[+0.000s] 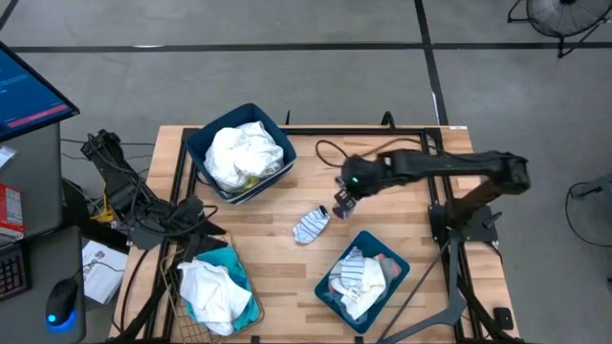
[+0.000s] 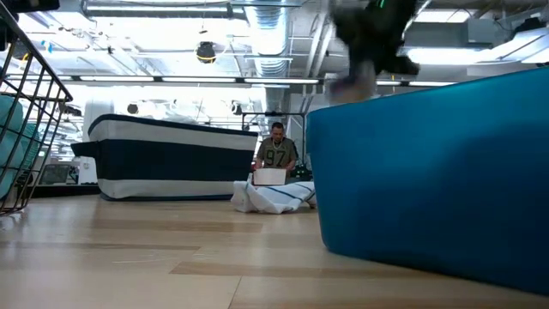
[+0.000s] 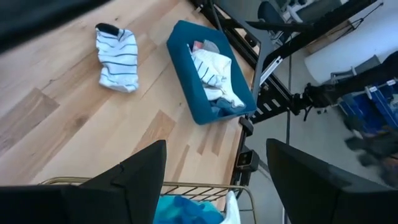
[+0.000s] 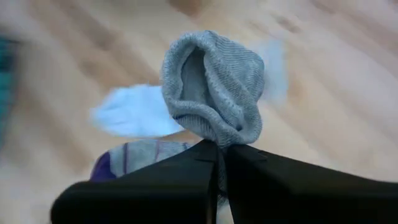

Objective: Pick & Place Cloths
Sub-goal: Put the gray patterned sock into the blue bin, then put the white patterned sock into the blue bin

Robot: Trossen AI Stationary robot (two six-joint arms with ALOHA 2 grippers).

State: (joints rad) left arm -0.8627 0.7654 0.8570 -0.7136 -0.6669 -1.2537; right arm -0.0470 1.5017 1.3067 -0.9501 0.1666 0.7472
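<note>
Your right gripper (image 4: pixel 221 163) is pinching a grey sock (image 4: pixel 211 93), its lower half hidden; your left gripper's (image 3: pixel 214 180) fingers are standing apart.

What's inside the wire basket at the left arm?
The wire mesh basket holds a white cloth lying on a turquoise garment. Whatever lies beneath those two is covered and cannot be seen.

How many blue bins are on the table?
2. One blue bin at the far side holds white cloths. The other bin, near the right arm, holds striped ones. Nothing seems hidden.
</note>
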